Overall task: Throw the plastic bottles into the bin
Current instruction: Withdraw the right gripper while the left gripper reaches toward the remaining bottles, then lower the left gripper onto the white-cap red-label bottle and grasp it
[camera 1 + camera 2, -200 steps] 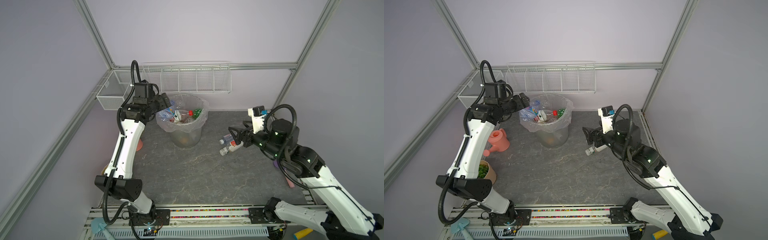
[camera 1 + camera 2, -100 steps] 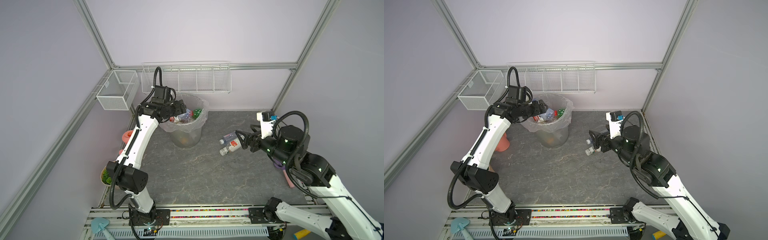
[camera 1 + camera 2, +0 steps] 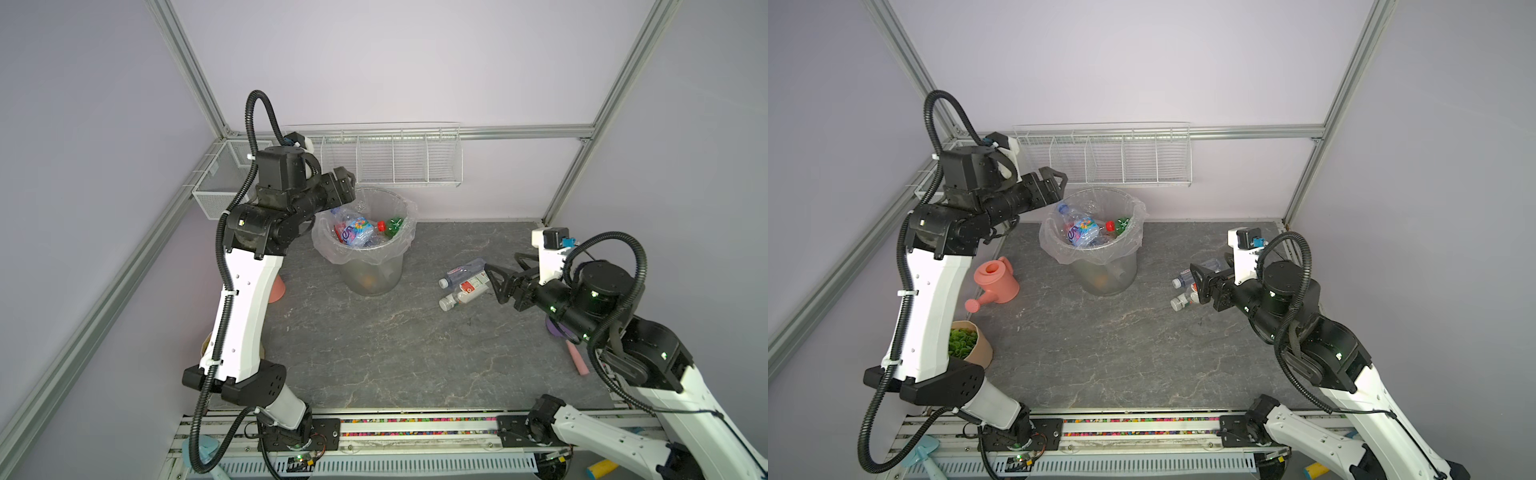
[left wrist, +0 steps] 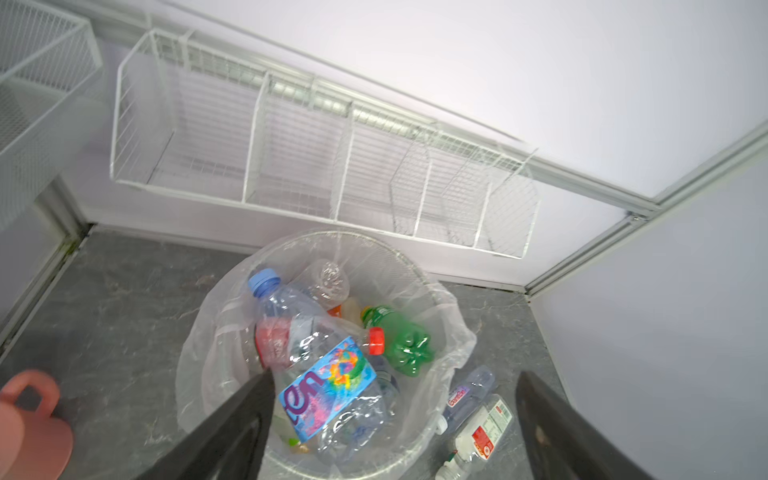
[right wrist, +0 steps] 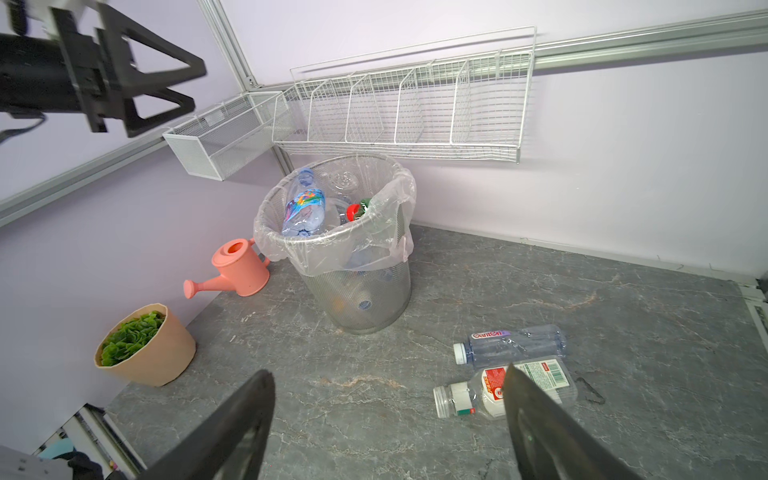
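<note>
1. The bin (image 3: 374, 274) stands near the back wall, its bag-lined rim just below the wire rack (image 3: 395, 158). Only a narrow strip of worktop (image 3: 374, 353) separates the bin from the wall.
2. In front of the bin, toward the arm bases, the worktop lies bare and wide. The stretch between the bin and the loose bottles is also bare.
3. Two plastic bottles lie side by side on the worktop, well apart from the bin on its right-arm side, caps turned toward it: a purple-labelled bottle (image 5: 509, 343) and a red-labelled bottle (image 5: 478, 395).
4. Inside the bin at least four bottles show at the top, including a blue-capped bottle (image 4: 328, 386) and a green bottle (image 4: 399, 340). More show dimly through the wall, too blurred to count.
5. The right gripper (image 3: 505, 270) hovers by the two loose bottles, fingers spread, nothing between them. One finger overlaps the red-labelled bottle in the wrist view; contact cannot be told.
6. The left gripper (image 5: 198, 86) hangs above the bin's rim, on the side away from the loose bottles, fingers spread and empty.
7. Also on that side of the bin: one watering can (image 3: 996, 282), one plant pot (image 3: 976, 349) and one mesh basket (image 3: 220, 183) on the wall.
</note>
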`<state>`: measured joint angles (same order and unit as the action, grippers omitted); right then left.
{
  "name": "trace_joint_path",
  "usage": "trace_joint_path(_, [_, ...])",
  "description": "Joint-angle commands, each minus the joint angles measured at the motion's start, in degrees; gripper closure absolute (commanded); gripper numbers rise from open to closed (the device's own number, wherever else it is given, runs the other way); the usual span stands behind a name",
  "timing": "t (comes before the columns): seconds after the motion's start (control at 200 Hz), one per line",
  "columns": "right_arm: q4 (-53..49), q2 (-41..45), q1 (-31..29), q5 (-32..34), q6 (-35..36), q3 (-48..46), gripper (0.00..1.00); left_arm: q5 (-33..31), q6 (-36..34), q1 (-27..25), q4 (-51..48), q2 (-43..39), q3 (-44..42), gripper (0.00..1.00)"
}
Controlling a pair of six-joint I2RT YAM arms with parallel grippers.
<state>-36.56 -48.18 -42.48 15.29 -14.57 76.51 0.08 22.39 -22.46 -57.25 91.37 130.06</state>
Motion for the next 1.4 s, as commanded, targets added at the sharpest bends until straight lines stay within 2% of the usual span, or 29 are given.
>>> trace_joint_path(0.0, [-1.6,1.5,0.1,3.8,0.0,-1.5,0.12,0.9,-3.3,-5.5,-0.8,2.0,-0.2,0.1])
trace_joint_path(0.13, [-4.1,3.1,0.5,10.9,-1.1,-2.1,0.12,-0.7,-7.9,-14.4,-0.7,6.4,-0.1,0.09])
trace_joint_path(0.285, [-7.9,4.8,2.7,15.0,-2.6,-1.9,0.12,-1.1,-11.4,-22.8,-2.5,14.7,-0.1,0.08])
trace_joint_path(0.365, [-10.6,3.7,6.1,13.6,-3.1,-1.7,0.12,-1.1,-11.8,-25.7,-2.8,19.2,-0.6,0.08])
trace_joint_path(0.43, [-12.3,2.5,11.2,9.1,-3.9,-2.1,0.12,-0.4,-11.6,-27.3,-2.4,22.9,-1.1,0.08])
trace_joint_path(0.505, [-13.4,1.2,18.4,2.7,-5.7,-3.2,0.11,0.5,-10.9,-28.0,-1.2,26.1,-2.4,0.09])
trace_joint_path(0.68, [-12.2,1.4,32.4,-7.4,-7.4,-7.7,0.11,1.6,-10.5,-28.6,0.9,31.7,-6.1,0.09])
trace_joint_path(0.765, [-11.1,1.7,36.5,-12.2,-8.0,-9.7,0.12,1.7,-11.2,-29.1,1.1,34.4,-7.2,0.1])
trace_joint_path(1.01, [-9.8,3.9,39.1,-15.4,-8.9,-13.9,0.12,4.6,-11.7,-30.2,1.4,40.6,-7.7,0.14])
trace_joint_path(1.395, [-9.9,5.1,39.5,-16.5,-9.1,-13.9,0.12,4.6,-11.2,-31.7,3.5,45.7,-7.5,0.21])
